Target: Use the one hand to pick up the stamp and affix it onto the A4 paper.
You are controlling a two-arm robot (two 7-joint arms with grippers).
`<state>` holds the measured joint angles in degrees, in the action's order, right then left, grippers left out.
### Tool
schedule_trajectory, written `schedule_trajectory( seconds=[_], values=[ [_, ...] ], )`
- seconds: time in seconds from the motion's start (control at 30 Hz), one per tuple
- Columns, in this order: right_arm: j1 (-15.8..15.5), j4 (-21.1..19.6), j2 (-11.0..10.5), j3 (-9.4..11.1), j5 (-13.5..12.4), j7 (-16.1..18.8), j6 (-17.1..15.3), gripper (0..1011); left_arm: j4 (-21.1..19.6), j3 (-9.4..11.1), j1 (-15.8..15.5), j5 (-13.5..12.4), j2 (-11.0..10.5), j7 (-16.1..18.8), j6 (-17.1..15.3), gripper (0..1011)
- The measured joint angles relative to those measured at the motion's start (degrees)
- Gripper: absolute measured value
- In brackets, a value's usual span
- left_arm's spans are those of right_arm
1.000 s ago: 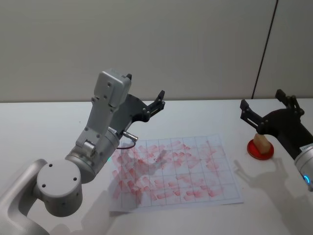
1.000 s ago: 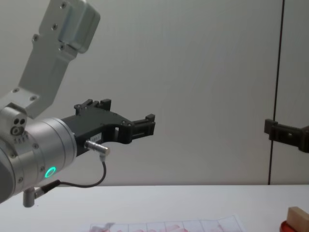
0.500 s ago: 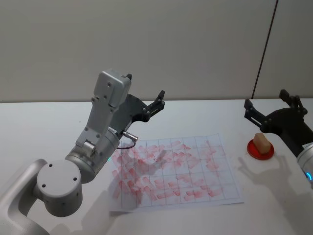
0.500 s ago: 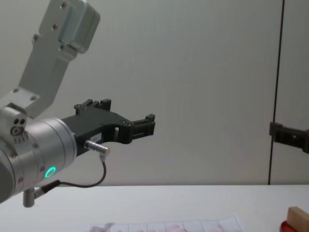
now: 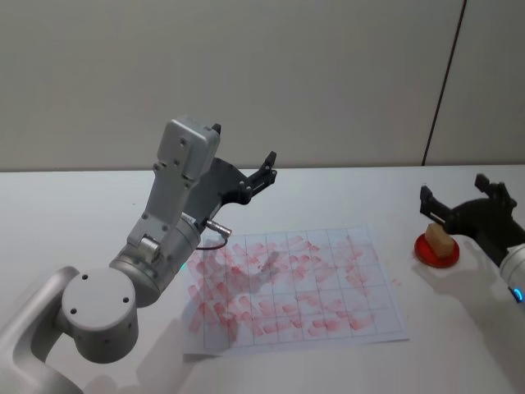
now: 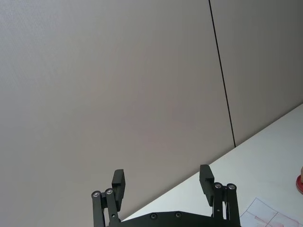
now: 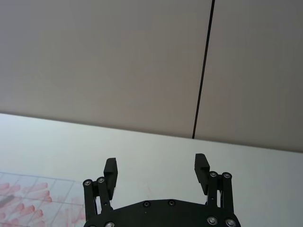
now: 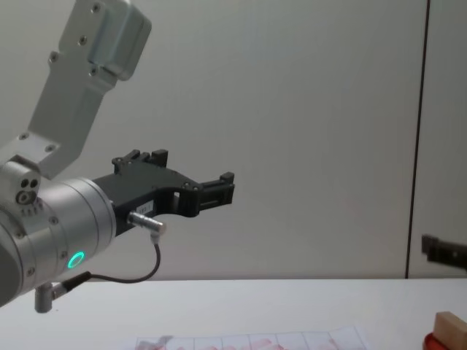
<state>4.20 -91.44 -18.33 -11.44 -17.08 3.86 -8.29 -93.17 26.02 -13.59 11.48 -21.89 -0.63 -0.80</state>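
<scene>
Small light tan wooden stamp block point(image 5: 440, 237): on flat red round ink pad point(image 5: 435, 260), white bench point(image 5: 74, 213), right of pink-marked A4 grid paper point(image 5: 295, 283). Right black gripper point(image 5: 455, 193): fingers wide, empty, above stamp, apart. Left black gripper point(image 5: 243, 146): fingers wide, empty, raised.

The tan stamp point(image 5: 440, 239) stands on a red pad point(image 5: 426, 254); the A4 paper point(image 5: 295, 287) (pink-marked grid) lies flat nearby.

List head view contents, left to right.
Left arm → paper → stamp on its red pad. Skipped: left claw is beyond the paper's back edge, right claw overlaps the stamp.
</scene>
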Motion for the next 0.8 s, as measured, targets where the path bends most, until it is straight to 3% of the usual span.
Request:
schedule_trajectory(
  seconds=[0.4,0.73,0.8],
  values=[
    [2.3,6.0,1.0,-0.4,1.2,2.3,-3.0,1001,0.0,0.0,0.0,0.0,0.0,0.0,0.0,1001],
    [3.0,8.5,1.7,-1.0,2.2,2.5,-4.4,1000,0.0,0.0,0.0,0.0,0.0,0.0,0.0,1001],
    [3.0,8.9,1.8,-1.1,2.4,2.3,-4.7,963,0.0,0.0,0.0,0.0,0.0,0.0,0.0,1001]
  ],
)
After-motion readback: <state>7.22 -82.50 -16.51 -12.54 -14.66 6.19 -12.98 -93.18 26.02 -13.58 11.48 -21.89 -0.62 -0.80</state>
